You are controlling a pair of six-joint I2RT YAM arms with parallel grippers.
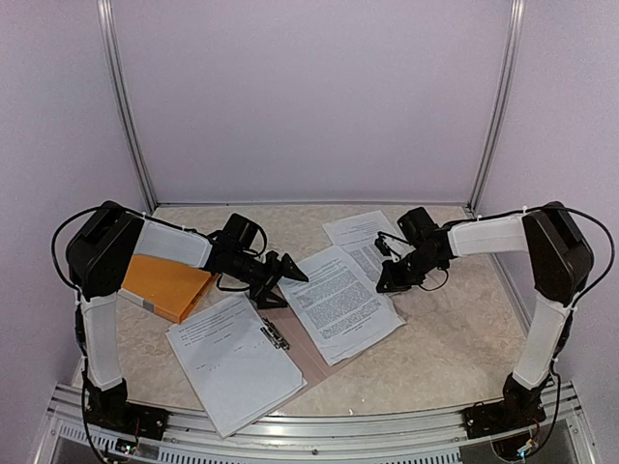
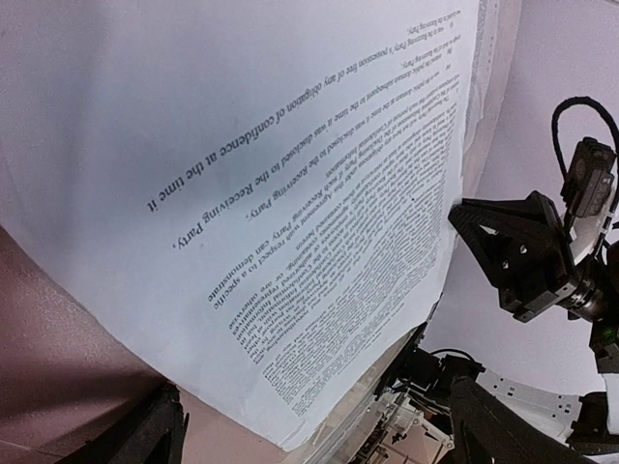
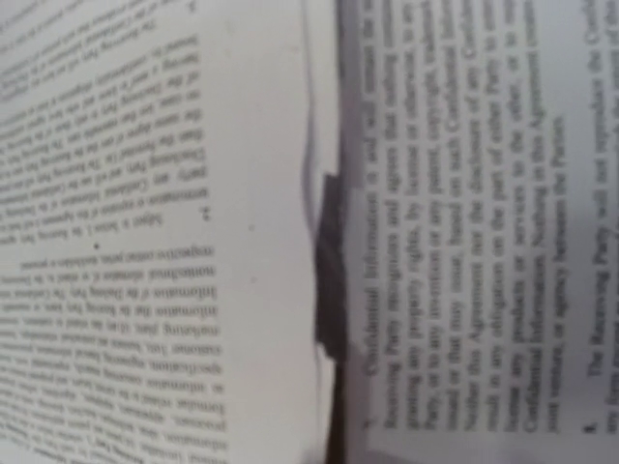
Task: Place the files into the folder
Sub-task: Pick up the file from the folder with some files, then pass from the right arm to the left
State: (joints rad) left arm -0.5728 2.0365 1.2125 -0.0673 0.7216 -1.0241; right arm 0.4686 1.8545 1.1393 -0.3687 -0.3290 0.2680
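Lying across the middle of the top view, three files are counted: a lower file (image 1: 227, 362) clipped on the open folder (image 1: 314, 356), a centre file (image 1: 338, 304) partly over it, and an upper file (image 1: 360, 232) on the table. One folder is laid open, presumably to receive sheets. The left gripper (image 1: 285, 280) is spread wide at the centre file's left edge. The right gripper (image 1: 392, 282) is set at its right edge, probably for lifting; its fingers are nearly shut. One orange pad (image 1: 164, 287) is seen at left.

The thin white printed paper sheet (image 2: 242, 193) reads "the Receiving Party"; a white sheet (image 3: 484, 242) at three o'clock reads "Confidential Information"
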